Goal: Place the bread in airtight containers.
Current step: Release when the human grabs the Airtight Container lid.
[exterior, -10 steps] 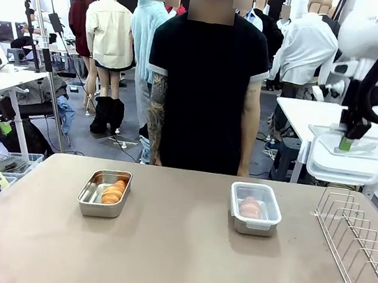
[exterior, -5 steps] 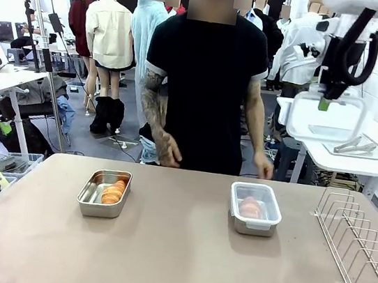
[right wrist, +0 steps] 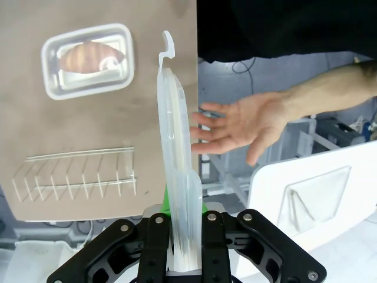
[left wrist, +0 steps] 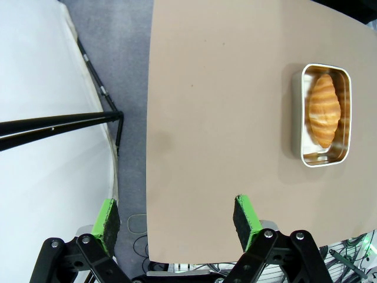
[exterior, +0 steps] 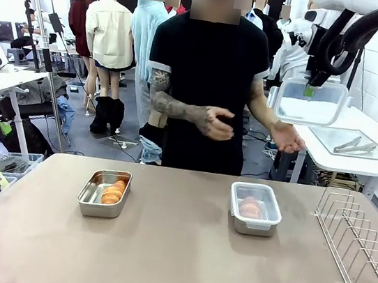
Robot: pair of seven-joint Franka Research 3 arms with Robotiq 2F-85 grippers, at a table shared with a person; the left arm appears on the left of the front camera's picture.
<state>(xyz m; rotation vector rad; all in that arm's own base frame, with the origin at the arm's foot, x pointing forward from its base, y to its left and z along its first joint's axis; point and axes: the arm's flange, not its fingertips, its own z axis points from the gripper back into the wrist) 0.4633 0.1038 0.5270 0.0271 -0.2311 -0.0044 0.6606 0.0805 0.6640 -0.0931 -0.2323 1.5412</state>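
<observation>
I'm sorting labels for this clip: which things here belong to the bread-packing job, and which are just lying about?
Job:
- open container holding bread
- lidded container
- clear lid gripped in the right hand

Lying about:
- wire rack
- tongs on the side-table tray

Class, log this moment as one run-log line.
right gripper: shut on lid, raised | left gripper: open | person's hand: open under lid | left pan: uncovered, bread inside | right pan: lidded

Bright even light, soft shadows, sharp.
</observation>
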